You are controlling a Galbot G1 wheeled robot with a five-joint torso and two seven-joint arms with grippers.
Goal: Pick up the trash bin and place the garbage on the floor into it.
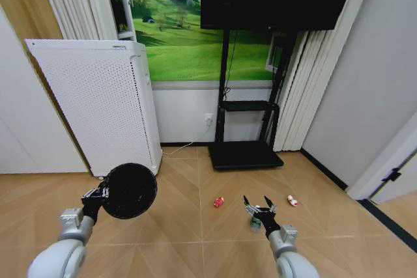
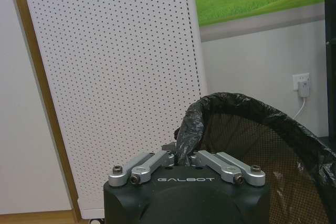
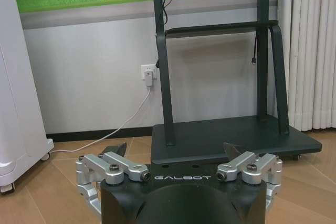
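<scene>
I hold the trash bin (image 1: 129, 191) off the floor, my left jaws pinching its rim; it is black, round, mesh-walled with a dark liner, its mouth tipped toward me. On the wooden floor lie a red piece (image 1: 218, 202), a green-labelled bottle (image 1: 256, 224) and a red-and-white piece (image 1: 292, 200), apart.

green-label bottle (image 1: 256, 224) half hidden behind right claw (image 1: 258, 200), red piece (image 1: 218, 202) too small to ID
</scene>
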